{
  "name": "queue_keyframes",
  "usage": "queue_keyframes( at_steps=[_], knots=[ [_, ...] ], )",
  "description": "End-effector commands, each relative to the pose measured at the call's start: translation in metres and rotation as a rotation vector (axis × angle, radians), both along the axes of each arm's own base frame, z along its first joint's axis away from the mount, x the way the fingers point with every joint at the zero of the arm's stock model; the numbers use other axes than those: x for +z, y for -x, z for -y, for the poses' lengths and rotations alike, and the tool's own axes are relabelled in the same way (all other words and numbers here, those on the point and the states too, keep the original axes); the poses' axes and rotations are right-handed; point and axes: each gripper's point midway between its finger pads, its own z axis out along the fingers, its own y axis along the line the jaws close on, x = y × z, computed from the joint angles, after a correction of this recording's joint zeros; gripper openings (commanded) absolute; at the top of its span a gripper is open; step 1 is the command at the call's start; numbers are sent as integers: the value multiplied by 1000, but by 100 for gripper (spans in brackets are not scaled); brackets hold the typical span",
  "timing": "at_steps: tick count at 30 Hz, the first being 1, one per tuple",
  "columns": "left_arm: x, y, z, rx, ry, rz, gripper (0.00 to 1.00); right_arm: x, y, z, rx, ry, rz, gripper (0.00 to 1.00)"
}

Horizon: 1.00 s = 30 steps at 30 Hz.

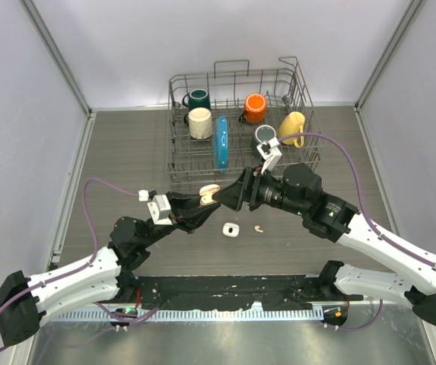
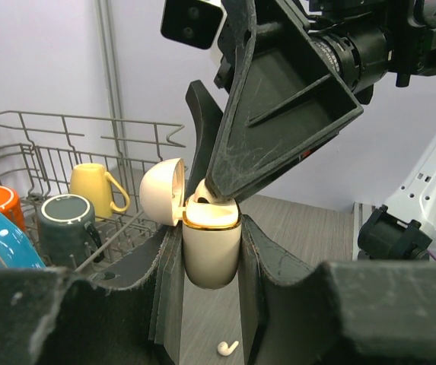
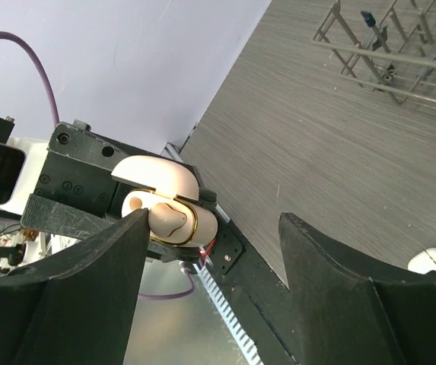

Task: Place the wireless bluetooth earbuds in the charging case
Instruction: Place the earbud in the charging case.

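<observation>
My left gripper point(image 1: 205, 201) is shut on a cream charging case point(image 1: 209, 193) with a gold rim and holds it upright above the table, lid point(image 2: 160, 190) swung open. In the left wrist view the case point(image 2: 211, 251) sits between the two fingers. My right gripper point(image 1: 234, 195) is open, and one fingertip point(image 2: 216, 182) rests at the case's mouth. The right wrist view shows a cream earbud point(image 3: 169, 217) seated in the case point(image 3: 202, 222). Another white earbud point(image 1: 259, 227) lies loose on the table and also shows in the left wrist view point(image 2: 227, 348).
A small white case-like object point(image 1: 230, 230) lies on the table beside the loose earbud, also in the right wrist view point(image 3: 434, 262). A wire dish rack point(image 1: 301, 91) at the back holds teal point(image 1: 197, 98), cream point(image 1: 199, 122), orange point(image 1: 255, 108) and yellow point(image 1: 293, 128) mugs and a blue plate point(image 1: 221, 142).
</observation>
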Motion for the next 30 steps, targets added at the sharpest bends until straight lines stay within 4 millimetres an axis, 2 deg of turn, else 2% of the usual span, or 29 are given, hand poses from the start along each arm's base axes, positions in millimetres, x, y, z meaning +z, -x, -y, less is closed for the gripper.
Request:
queue_keyframes(
  at_steps=[1, 6, 13, 16, 25, 27, 28, 30],
  knots=[
    [25, 4, -6, 3, 73, 67, 0, 8, 4, -9, 38, -75, -23, 74],
    [27, 5, -5, -4, 78, 75, 0, 1, 9, -17, 88, -123, -92, 74],
    [29, 9, -4, -23, 80, 92, 0, 7, 12, -28, 153, -234, -141, 74],
    [28, 8, -3, -22, 77, 91, 0, 7, 15, -31, 175, -239, -149, 69],
    [23, 3, -2, -4, 69, 74, 0, 15, 25, -32, 238, -269, -148, 40],
    [21, 2, -2, 0, 65, 69, 0, 16, 28, -32, 258, -270, -148, 38],
    [20, 1, -2, 4, 63, 64, 0, 16, 29, -33, 265, -271, -147, 32],
    [20, 0, -2, 8, 62, 59, 1, 16, 31, -34, 282, -269, -143, 28]
  ],
)
